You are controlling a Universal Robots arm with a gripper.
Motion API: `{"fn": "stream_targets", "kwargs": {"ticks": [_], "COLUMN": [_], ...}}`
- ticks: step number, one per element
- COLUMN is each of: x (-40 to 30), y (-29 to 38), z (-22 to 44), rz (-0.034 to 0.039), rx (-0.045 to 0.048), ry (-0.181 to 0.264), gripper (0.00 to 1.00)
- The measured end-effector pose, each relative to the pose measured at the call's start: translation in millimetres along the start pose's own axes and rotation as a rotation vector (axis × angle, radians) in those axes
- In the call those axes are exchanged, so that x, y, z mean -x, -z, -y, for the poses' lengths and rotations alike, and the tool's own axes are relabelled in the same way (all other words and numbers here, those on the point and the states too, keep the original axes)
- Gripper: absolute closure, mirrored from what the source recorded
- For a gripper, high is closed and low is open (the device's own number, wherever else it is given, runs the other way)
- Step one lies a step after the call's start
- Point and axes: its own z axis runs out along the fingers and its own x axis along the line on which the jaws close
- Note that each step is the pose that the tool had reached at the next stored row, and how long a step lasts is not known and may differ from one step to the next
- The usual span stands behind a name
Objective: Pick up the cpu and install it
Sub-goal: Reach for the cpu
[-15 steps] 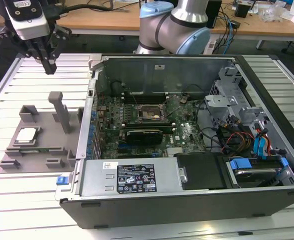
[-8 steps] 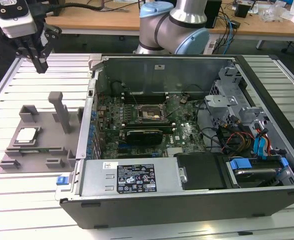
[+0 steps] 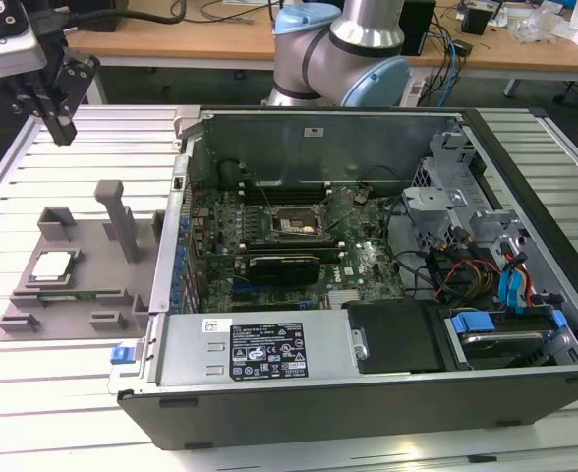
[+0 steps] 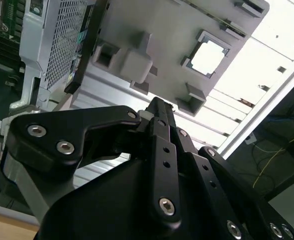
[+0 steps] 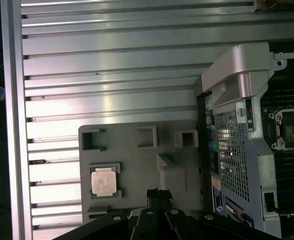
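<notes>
- While the gripper (image 3: 63, 133) hangs over the slotted aluminium table (image 3: 33, 393) at the exterior view's far left, its jaws stand drawn together with no gap to be seen and nothing between them. In both wrist views the black fingers (image 4: 159, 117) meet in a single tip.
- The cpu (image 3: 55, 265) lies flat, metal plate up, in a square pocket of the grey fixture (image 3: 102, 261). It is well apart from the gripper and nothing touches it.
- In the first wrist view the cpu (image 5: 105, 181) shows its beige plate and green edge. In the second wrist view the cpu (image 4: 208, 57) is washed out to a white square, so its surface cannot be made out.
- The fixture carries upright blocks (image 3: 122, 221). In the first wrist view one edge of the fixture is hidden behind the gripper's body.
- An open computer case (image 3: 368, 393) lies on its side, just beside the fixture on the exterior view's right, with its motherboard (image 3: 269, 211) exposed.
- The socket (image 3: 296, 226) appears as a dark square with a metal rim. Whether its latch is raised cannot be told. In the first wrist view the socket (image 5: 293, 129) is cut off by the frame edge.
- The arm (image 3: 343, 44) rises behind the case, cut off by the exterior view's upper edge.
</notes>
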Motion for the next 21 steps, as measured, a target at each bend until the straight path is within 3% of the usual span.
{"fn": "stream_targets", "kwargs": {"ticks": [6, 21], "x": [-9.3, -26.4], "y": [-8.8, -19.9], "z": [1.1, 2.8], "rz": [0.0, 0.0002], "rx": [0.0, 0.0002], "ry": [0.0, 0.0], "gripper": [0.89, 0.89]}}
